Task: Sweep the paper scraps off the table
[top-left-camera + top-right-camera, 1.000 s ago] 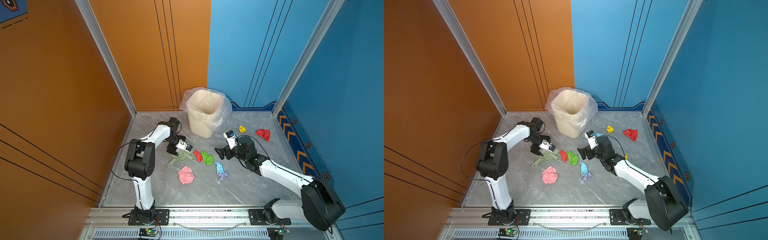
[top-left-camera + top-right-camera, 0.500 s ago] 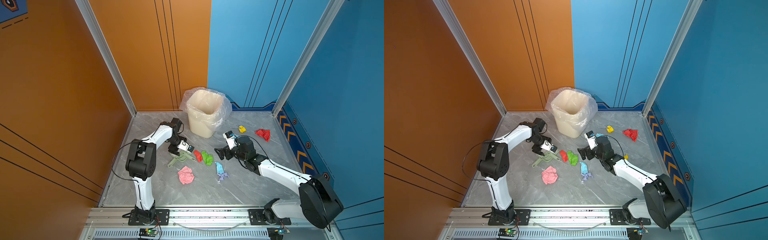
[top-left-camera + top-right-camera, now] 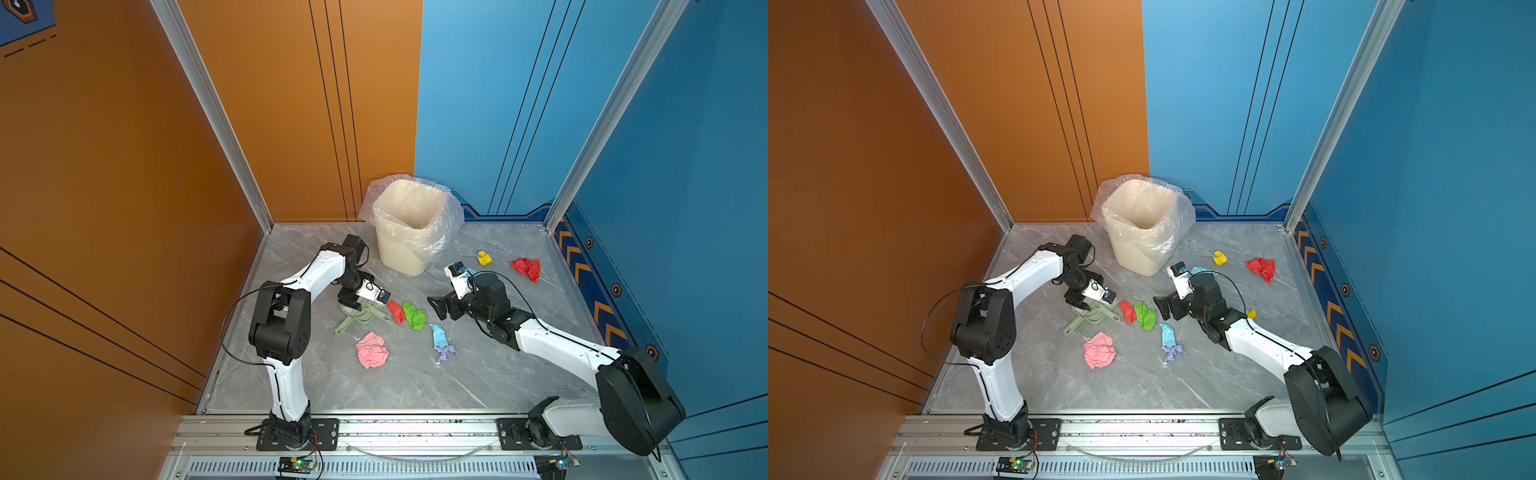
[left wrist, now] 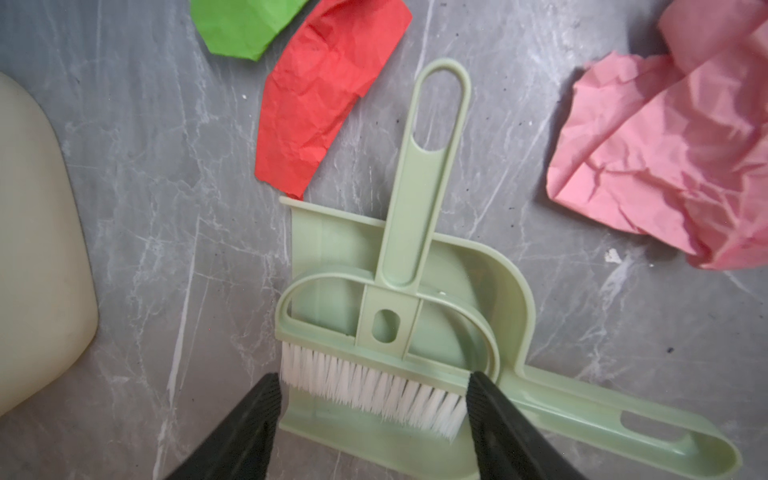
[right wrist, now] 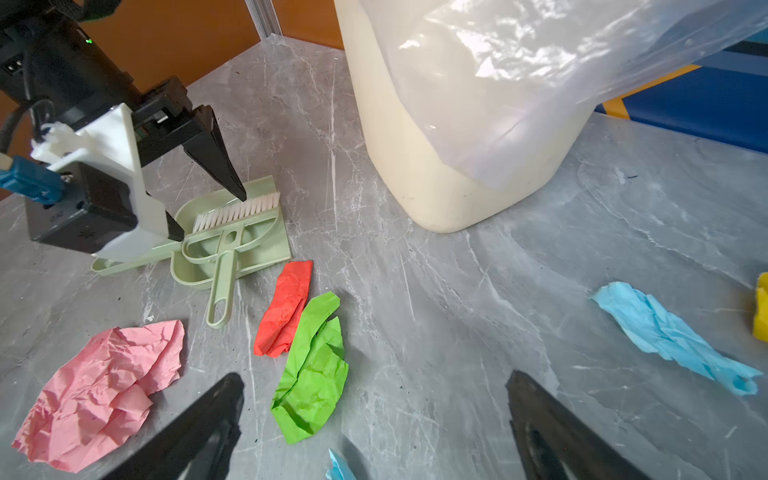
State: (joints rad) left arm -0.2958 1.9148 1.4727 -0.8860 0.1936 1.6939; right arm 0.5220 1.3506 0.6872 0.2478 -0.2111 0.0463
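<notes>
**Left gripper (image 4: 372, 376) bracketing the pale green plastic hand brush (image 4: 419, 216)**

Its black jaws are standing either side of the white bristle head, close against both ends. Whether they are clamping it or only flanking it cannot be told. The brush is lying in the pale green plastic dustpan (image 4: 515, 291), which is resting flat on the grey marble-patterned table (image 3: 415, 386).

The right gripper (image 5: 374, 376) is hanging near the dustpan, spread wide and empty.

The crumpled paper scraps (image 5: 104, 386) are lying on the table:
- a narrow red strip (image 4: 328, 83) just beside the dustpan's open lip
- a green wad (image 3: 414, 316) touching that strip
- a pink wad (image 3: 371, 350) near the brush handle's tip
- a light blue twist (image 3: 436, 334) and a lilac wad (image 3: 446, 352) farther off
- a yellow wad (image 3: 483, 258) and a crumpled red wad (image 3: 527, 268) well apart from the dustpan

The cream plastic bin with a clear liner (image 3: 409, 232) is standing near the dustpan.
</notes>
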